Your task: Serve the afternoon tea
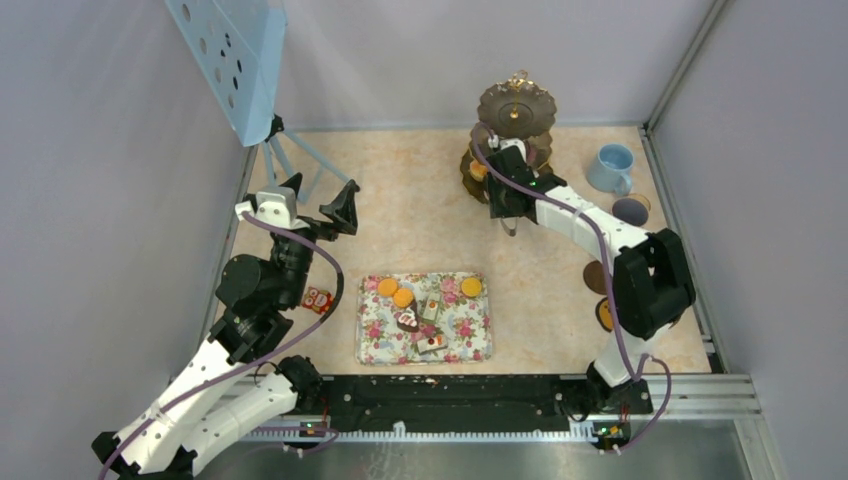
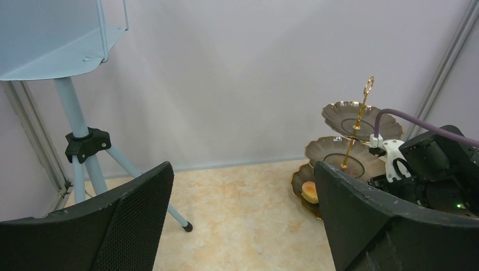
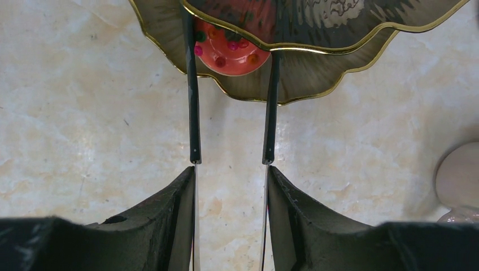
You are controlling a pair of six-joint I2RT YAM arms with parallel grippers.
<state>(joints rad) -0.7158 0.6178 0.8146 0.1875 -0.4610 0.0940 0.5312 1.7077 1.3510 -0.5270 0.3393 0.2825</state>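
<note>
The dark scalloped three-tier stand with gold handle is at the back. My right gripper is shut on the black tongs. The tong arms reach onto the bottom tier and stand either side of a red sprinkled donut, which the tier above partly hides. A yellow round lies on the bottom tier's left side. My left gripper is open and empty, raised at the left. Orange rounds and cake slices lie on the floral tray.
A light-blue cup and a greyish round item stand at the back right, and small orange-brown cups by the right arm. A blue tripod stands back left. A small red item lies by the left arm.
</note>
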